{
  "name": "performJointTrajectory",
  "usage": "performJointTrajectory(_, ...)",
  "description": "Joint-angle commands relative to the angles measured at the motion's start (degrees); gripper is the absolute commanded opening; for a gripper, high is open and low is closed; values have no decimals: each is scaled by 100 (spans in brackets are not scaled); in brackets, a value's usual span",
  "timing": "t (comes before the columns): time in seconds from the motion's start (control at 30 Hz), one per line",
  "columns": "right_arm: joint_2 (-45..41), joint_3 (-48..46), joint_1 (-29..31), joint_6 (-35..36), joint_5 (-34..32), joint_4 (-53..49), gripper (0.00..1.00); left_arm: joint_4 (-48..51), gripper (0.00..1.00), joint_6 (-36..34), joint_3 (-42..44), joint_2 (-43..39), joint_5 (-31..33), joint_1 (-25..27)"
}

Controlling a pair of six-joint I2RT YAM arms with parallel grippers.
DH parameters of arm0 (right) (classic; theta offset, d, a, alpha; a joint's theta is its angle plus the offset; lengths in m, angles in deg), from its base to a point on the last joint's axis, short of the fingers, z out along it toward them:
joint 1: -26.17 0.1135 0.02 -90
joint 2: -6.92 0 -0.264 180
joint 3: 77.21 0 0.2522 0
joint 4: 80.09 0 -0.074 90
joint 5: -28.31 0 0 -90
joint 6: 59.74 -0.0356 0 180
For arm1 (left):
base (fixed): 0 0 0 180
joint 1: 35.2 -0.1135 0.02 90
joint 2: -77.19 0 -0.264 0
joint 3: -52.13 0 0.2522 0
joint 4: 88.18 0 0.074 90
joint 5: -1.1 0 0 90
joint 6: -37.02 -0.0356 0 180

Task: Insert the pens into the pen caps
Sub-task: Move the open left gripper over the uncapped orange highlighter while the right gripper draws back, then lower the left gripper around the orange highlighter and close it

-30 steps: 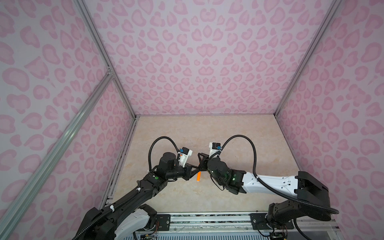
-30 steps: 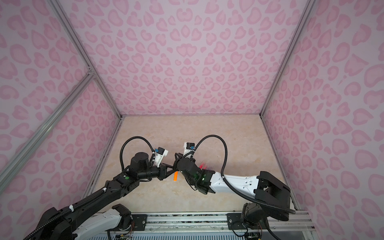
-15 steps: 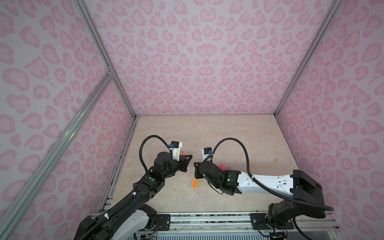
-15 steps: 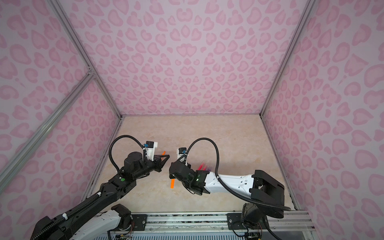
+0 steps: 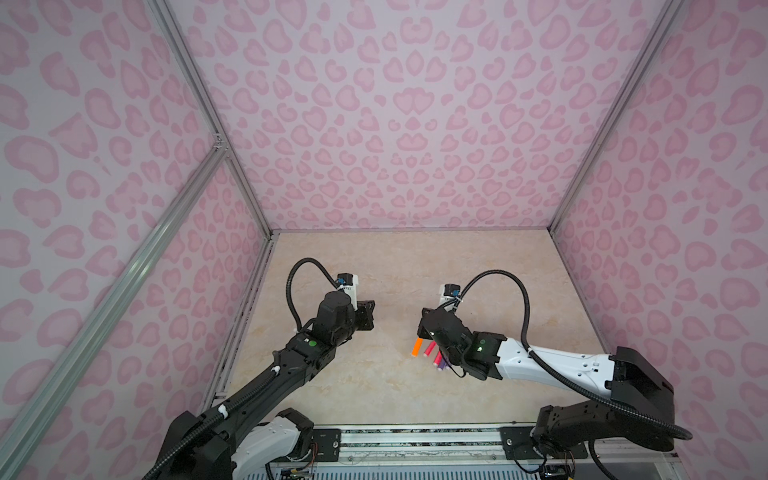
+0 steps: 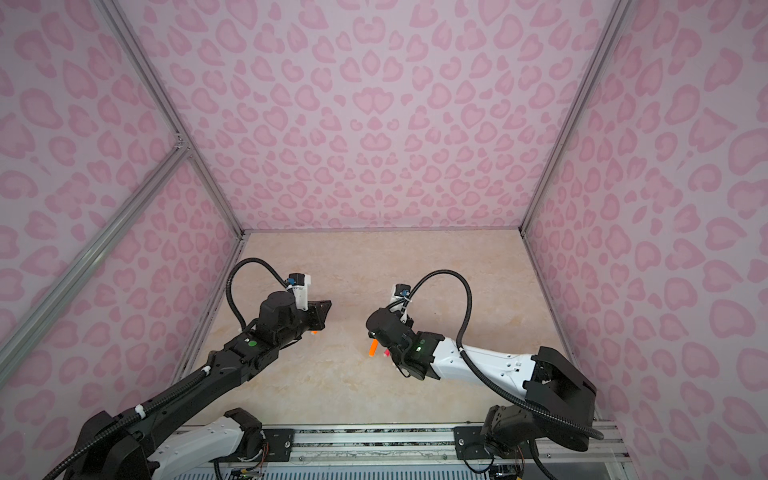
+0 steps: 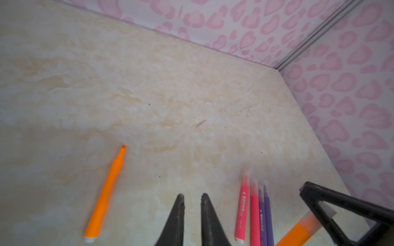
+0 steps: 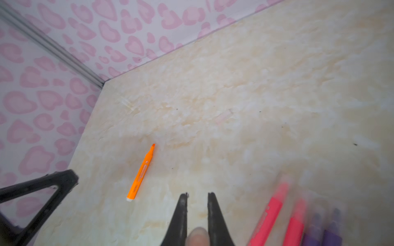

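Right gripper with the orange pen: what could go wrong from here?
1. The right gripper grips the capped orange pen close to the pink and purple pens; setting it down may scatter them.
2. What may be the remaining cap barely shows against the table; a grasp could miss it.

You've got a pale marbled tabletop (image 5: 395,266) under it all, boxed in on three sides by walls (image 5: 407,124) papered in pink heart-shaped blotches. Silver frame bars (image 5: 208,104) run up the corners, one slants across the left wall, and a metal rail (image 5: 415,440) lines the near edge.
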Motion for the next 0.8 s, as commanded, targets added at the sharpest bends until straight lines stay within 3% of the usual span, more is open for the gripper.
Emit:
performJointTrajectory(0.0,158,-147,-300,-271,171,160,0,862,19,127,-299,350,839,-15)
performJointTrajectory(0.4,1293,54,-1109,-584,1533,421,0,1602,41,148,-766,954,1397,-16)
performJointTrajectory(0.77,1817,99,-1254,-807,1527,401,14,1708,45,138,-944,1316,1240,-16)
